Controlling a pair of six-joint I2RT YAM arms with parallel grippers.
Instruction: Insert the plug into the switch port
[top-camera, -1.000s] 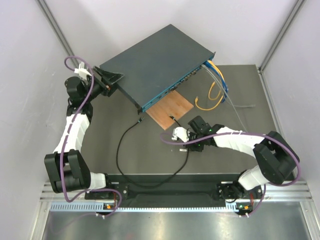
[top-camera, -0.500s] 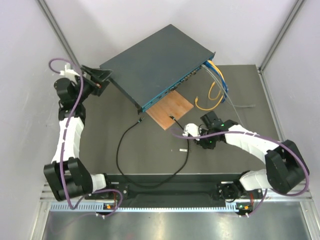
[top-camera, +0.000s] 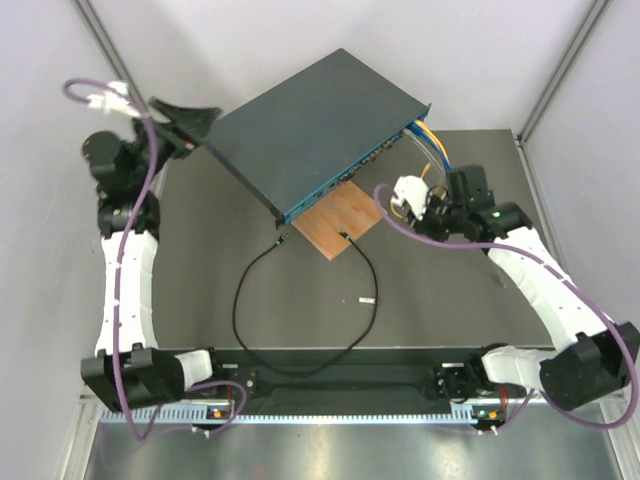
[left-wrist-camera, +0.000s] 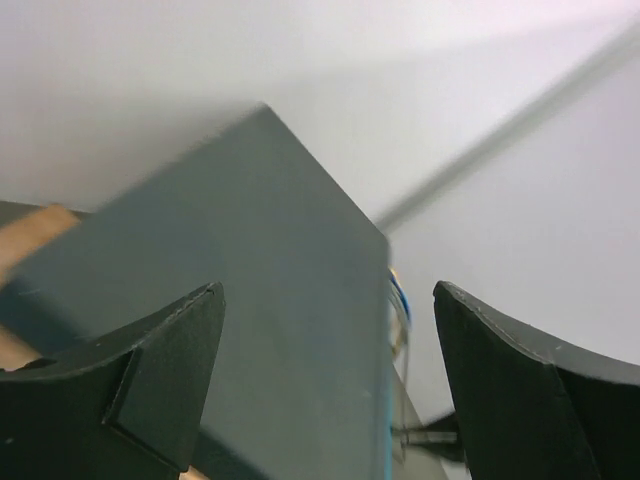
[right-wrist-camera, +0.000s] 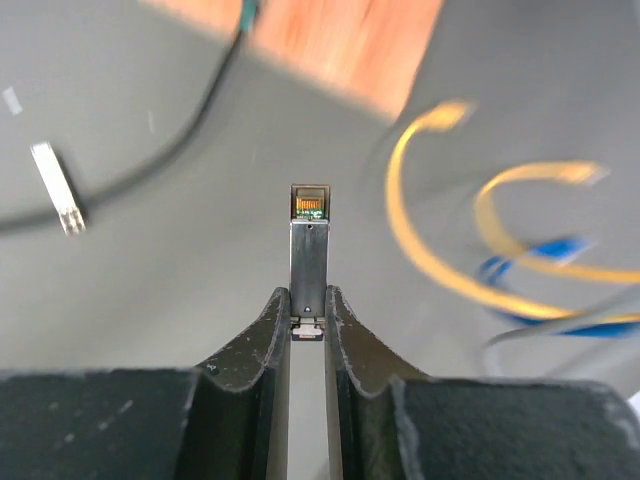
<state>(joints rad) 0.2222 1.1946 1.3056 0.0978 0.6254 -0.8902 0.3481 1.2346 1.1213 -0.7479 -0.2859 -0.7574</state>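
The right wrist view alone shows the right gripper (right-wrist-camera: 305, 300) pinching a slim silver module (right-wrist-camera: 306, 250), its socket end pointing forward. From above, the black cable (top-camera: 240, 300) loops across the table (top-camera: 200, 260). Its plug (top-camera: 281, 243) lies just off the switch (top-camera: 310, 125), long axis near-to-far, tip towards the teal front's switch port (top-camera: 372, 155). Farther off, the left gripper (left-wrist-camera: 325, 300) hangs with its jaws spread wide and nothing between them.

Overhead looks down; left wrist, near, shares switch (top-camera: 310, 130).
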